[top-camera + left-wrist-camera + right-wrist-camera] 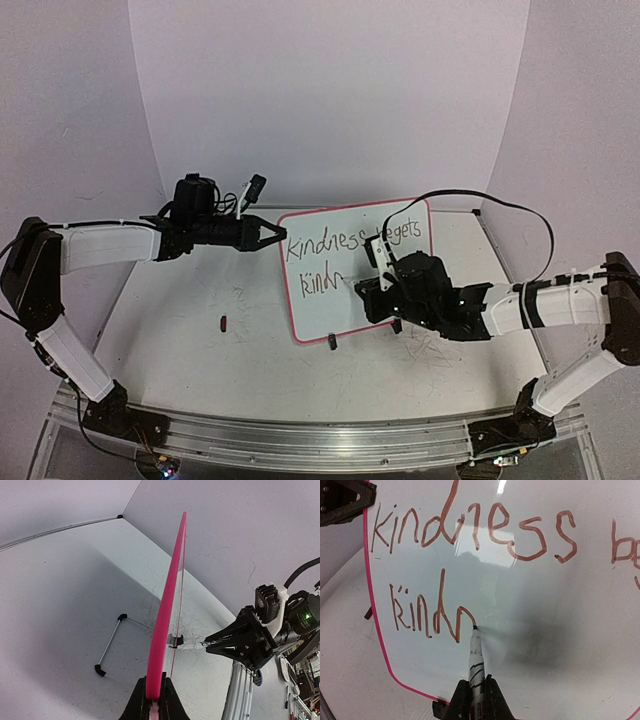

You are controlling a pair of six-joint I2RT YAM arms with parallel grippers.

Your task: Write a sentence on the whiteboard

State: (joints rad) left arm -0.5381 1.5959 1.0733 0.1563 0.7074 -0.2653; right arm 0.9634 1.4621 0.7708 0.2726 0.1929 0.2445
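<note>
- Step in hand: the sentence [330, 246] is partly written on the whiteboard [345, 315]. The upper line reads "kindness begets" and the lower line has reached "kindn".
- Location: in the top view the whiteboard stands tilted at centre frame, just right of middle, with its black clip feet [332, 342] on the table [200, 360].
- Right gripper [474, 700]: clamped tight round the barrel of a marker [476, 655]. The marker's tip appears to touch the board at the foot of the last "n".
- Left gripper [154, 696]: closed on the board's pink frame [167, 605], pinching its edge at the left side of the board as seen from above.
- Next move, as judged: the letters "ess" and a full stop are not yet written. This calls for short strokes toward frame right with the tip kept lightly on the surface, while the left claw braces the board against the push.
- Right wrist view only: the letter shapes and reddish-brown ink, and the exact place of the tip.
- Left wrist view only: the board edge-on, a thin wire stand [111, 645] behind it at lower left, and the marker meeting the face from the right.
- Top view only: both arms and the whole board together. The top and right wrist views both show a small dark object [222, 322] on the table, left of the board. What this object is cannot be told.
</note>
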